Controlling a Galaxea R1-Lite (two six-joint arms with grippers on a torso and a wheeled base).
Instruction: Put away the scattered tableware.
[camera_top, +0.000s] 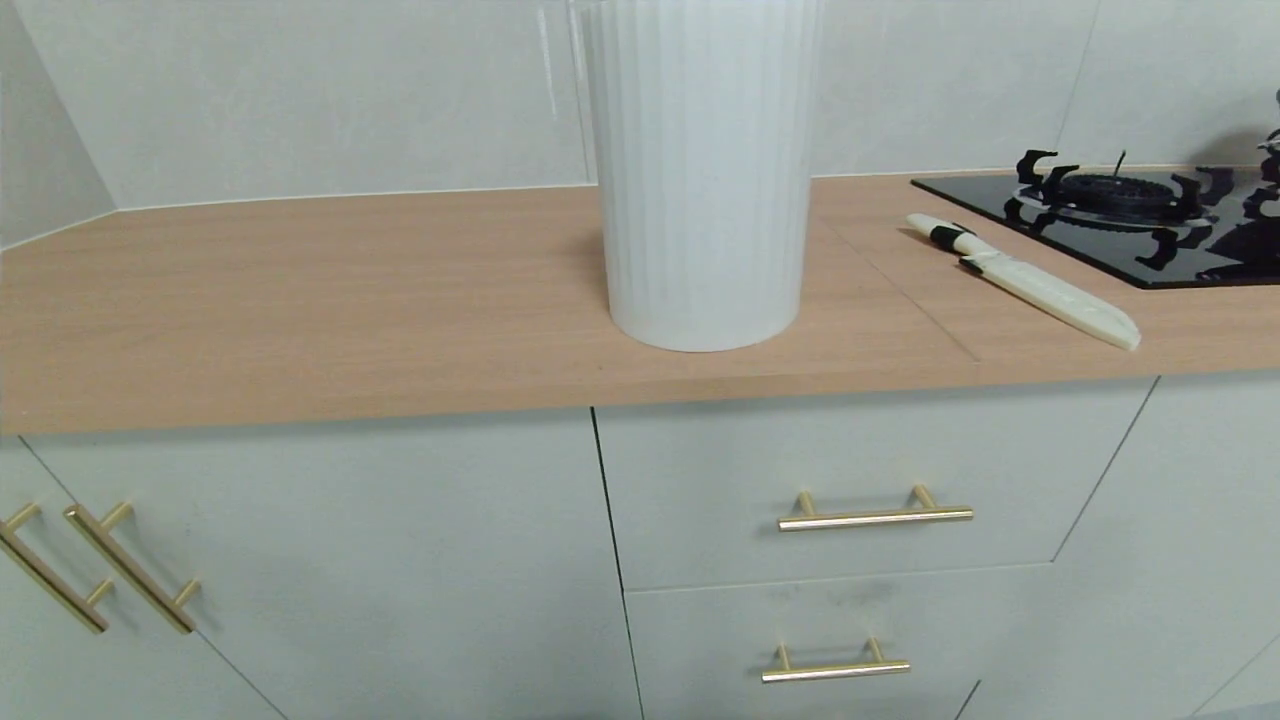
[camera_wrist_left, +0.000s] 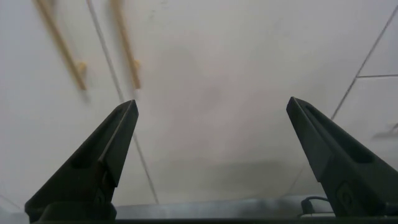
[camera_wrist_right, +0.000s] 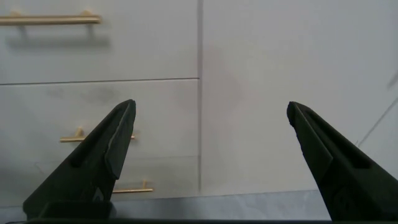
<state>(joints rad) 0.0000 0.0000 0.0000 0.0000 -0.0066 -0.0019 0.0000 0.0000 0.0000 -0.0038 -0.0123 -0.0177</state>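
Note:
A white knife (camera_top: 1020, 278) with a black band on its handle lies on the wooden countertop (camera_top: 300, 300) at the right, blade toward the front edge, beside the hob. A tall white ribbed container (camera_top: 700, 170) stands mid-counter. My left gripper (camera_wrist_left: 211, 109) is open and faces the white cabinet doors with nothing between its fingers. My right gripper (camera_wrist_right: 211, 109) is open too, facing the drawer fronts below the counter, nothing held.
A black glass hob (camera_top: 1130, 225) with a burner grate sits at the counter's right rear. Below the counter are white drawers with gold handles (camera_top: 875, 515) and cabinet doors with gold handles (camera_top: 130, 570) at the left. The counter's left half is bare wood.

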